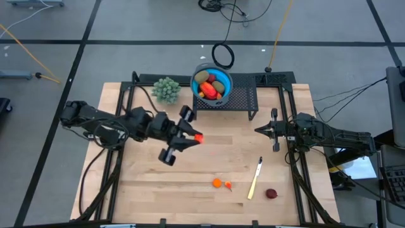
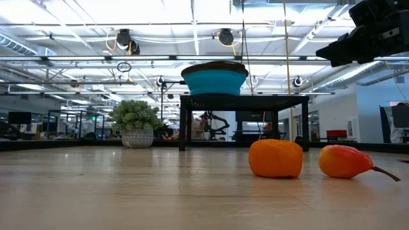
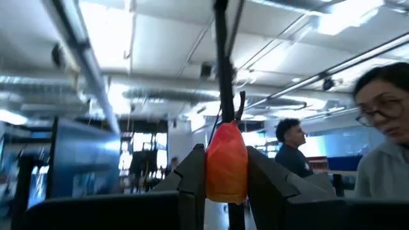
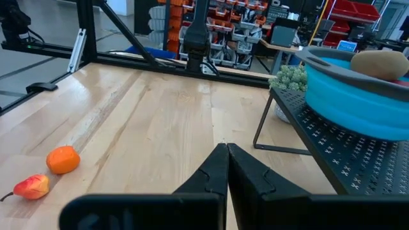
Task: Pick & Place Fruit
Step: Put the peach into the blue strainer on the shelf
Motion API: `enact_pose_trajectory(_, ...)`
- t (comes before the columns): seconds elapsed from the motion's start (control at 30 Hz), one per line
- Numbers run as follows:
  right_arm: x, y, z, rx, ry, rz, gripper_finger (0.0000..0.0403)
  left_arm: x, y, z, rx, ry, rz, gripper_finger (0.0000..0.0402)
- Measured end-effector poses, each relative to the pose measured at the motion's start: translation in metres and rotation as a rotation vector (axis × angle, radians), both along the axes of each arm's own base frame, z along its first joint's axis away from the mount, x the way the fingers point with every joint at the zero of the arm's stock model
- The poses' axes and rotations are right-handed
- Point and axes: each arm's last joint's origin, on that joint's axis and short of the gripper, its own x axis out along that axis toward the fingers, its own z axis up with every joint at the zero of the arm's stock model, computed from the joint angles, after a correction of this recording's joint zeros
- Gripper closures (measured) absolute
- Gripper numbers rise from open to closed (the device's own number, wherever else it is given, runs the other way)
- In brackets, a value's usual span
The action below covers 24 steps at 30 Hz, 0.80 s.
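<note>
While the blue bowl [image 1: 212, 83] sits on a black rack [image 1: 243, 101] holding several fruit pieces, the left tool [image 1: 195, 136] hovers above the tabletop [image 1: 202, 171], clamped on a small red-orange fruit [image 3: 226, 163]. Beside the rack, the right tool [image 1: 259, 130] is pressed together, empty. Two tiny orange fruits [image 1: 221, 184], a yellow stick [image 1: 255, 179] and a dark red fruit [image 1: 271, 194] lie near the front edge.
</note>
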Motion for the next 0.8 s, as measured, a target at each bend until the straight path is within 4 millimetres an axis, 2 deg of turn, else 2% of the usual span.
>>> enact_pose_trajectory(0.13,0.000,0.000,0.000,0.000,0.000,0.000,0.0403,-0.003,-0.001,0.004,0.060,-0.081,-0.007,0.0324)
enact_pose_trajectory(0.43,0.000,0.000,0.000,0.000,0.000,0.000,0.0403,-0.003,0.001,0.004,0.017,-0.068,0.029,0.0323)
enact_pose_trajectory(0.8,0.000,0.000,0.000,0.000,0.000,0.000,0.0403,0.000,0.016,0.003,-0.514,0.037,0.298,0.0323)
